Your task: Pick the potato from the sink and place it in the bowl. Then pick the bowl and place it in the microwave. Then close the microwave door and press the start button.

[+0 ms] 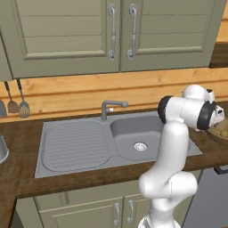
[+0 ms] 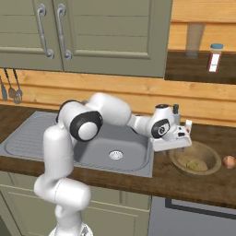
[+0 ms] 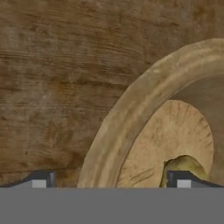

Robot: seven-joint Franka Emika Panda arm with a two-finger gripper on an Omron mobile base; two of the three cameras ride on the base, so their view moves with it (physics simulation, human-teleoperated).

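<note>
The wooden bowl (image 2: 206, 156) stands on the dark wood counter to the right of the grey sink (image 2: 131, 150). The yellowish potato (image 2: 195, 164) lies inside the bowl, and in the hand view the potato (image 3: 183, 164) peeks up by the right fingertip. My gripper (image 2: 179, 148) hangs open just above the bowl's left rim (image 3: 131, 116). In the hand view the gripper (image 3: 111, 181) has one fingertip over bare counter and the other over the bowl's inside. The sink basin (image 1: 129, 133) holds nothing but its drain ring. The microwave is out of view.
A reddish round item (image 2: 229, 161) lies on the counter right of the bowl. The faucet (image 1: 109, 107) rises behind the basin, the ribbed drainboard (image 1: 73, 144) to its left. Utensils (image 1: 18, 104) hang on the wall. A bottle (image 2: 214, 57) and glass (image 2: 194, 39) stand on a shelf.
</note>
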